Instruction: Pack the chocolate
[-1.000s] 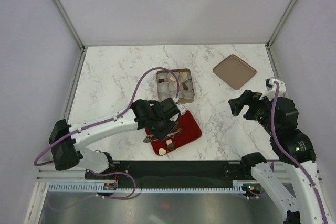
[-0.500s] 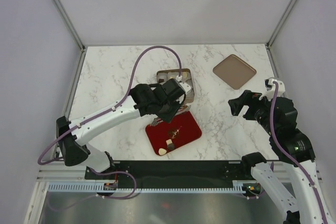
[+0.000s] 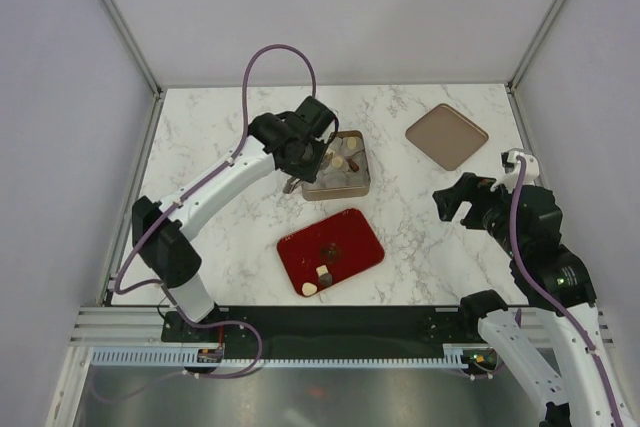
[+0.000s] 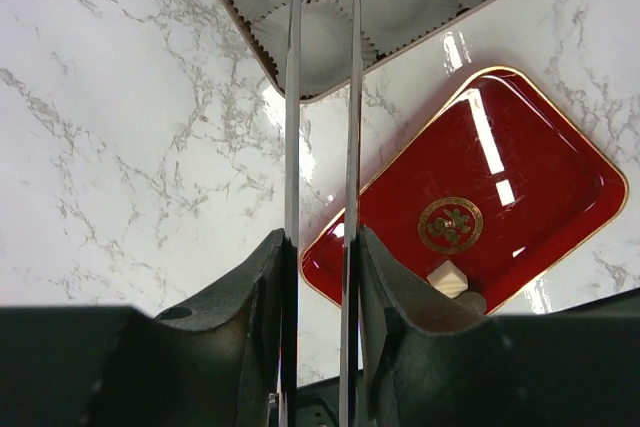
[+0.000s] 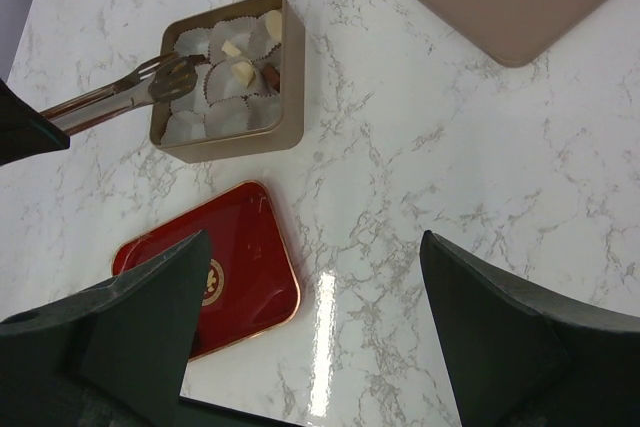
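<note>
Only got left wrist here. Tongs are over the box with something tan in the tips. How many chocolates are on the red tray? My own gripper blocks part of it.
Observer: Three, per the top view: two cream pieces and a dark brown piece beside them, at the red tray's corner nearest the arm bases.
Operator: Anything in the box yet?
Observer: Yes. Right wrist shows cream and brown pieces in the paper cups on the side away from the tongs.
Operator: Right arm in the way?
Observer: No. The right gripper hangs open, well right of box and tray.
</note>
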`<action>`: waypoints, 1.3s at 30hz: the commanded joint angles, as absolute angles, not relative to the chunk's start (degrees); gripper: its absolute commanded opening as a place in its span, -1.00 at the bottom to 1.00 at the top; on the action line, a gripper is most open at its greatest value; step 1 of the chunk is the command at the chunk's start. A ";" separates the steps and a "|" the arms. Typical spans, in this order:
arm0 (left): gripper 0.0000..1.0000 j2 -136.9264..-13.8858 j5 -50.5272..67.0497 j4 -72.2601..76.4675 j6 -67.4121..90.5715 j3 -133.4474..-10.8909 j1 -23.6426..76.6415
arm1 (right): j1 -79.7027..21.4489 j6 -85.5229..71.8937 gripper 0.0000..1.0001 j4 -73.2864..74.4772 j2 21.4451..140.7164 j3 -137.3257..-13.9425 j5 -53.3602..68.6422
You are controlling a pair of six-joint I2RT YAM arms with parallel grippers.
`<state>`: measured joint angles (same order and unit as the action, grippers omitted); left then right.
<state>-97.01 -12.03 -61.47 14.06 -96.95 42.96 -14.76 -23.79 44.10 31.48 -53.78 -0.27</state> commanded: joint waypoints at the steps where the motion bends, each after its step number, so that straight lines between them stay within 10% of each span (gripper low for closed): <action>1: -0.28 -98.96 -13.62 -61.00 12.39 -99.67 41.05 | -14.76 -24.08 0.88 42.10 31.38 -53.26 -0.09; 39: 0.01 -89.31 -6.25 -61.87 8.35 -96.96 39.37 | -14.76 -23.73 0.89 42.45 32.43 -53.88 -0.09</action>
<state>-95.94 -10.33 -61.52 11.31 -97.17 38.46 -14.76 -23.77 43.77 32.32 -53.28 -0.27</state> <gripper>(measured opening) 0.507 0.940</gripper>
